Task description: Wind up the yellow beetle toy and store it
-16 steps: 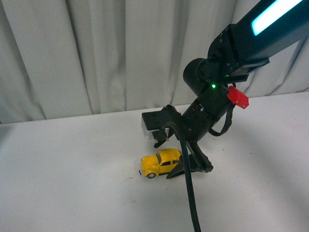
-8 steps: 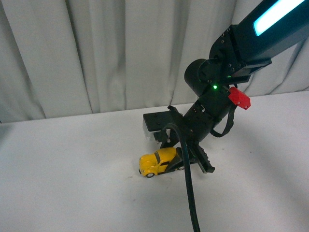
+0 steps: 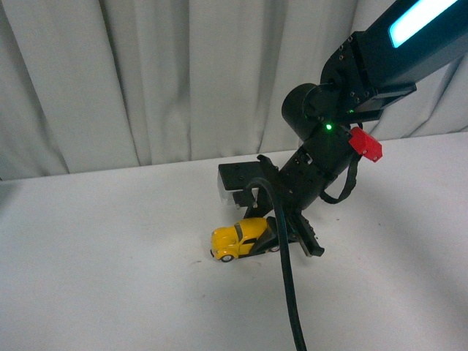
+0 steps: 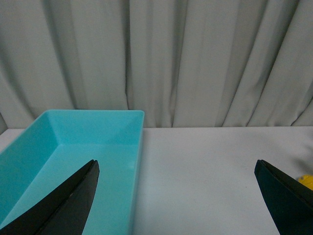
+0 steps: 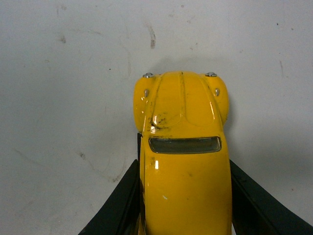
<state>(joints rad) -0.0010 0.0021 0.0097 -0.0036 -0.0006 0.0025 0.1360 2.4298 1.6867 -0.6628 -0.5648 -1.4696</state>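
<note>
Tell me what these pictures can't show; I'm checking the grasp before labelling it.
- Rear of the yellow beetle toy: hidden by the right gripper and its cable in the front view, cut off by the picture's edge in the right wrist view.
- The toy's far-side wheels: hidden by its own body in the front view.
- Near end of the turquoise bin: cut off by the edge and partly behind the left gripper in the left wrist view.
</note>
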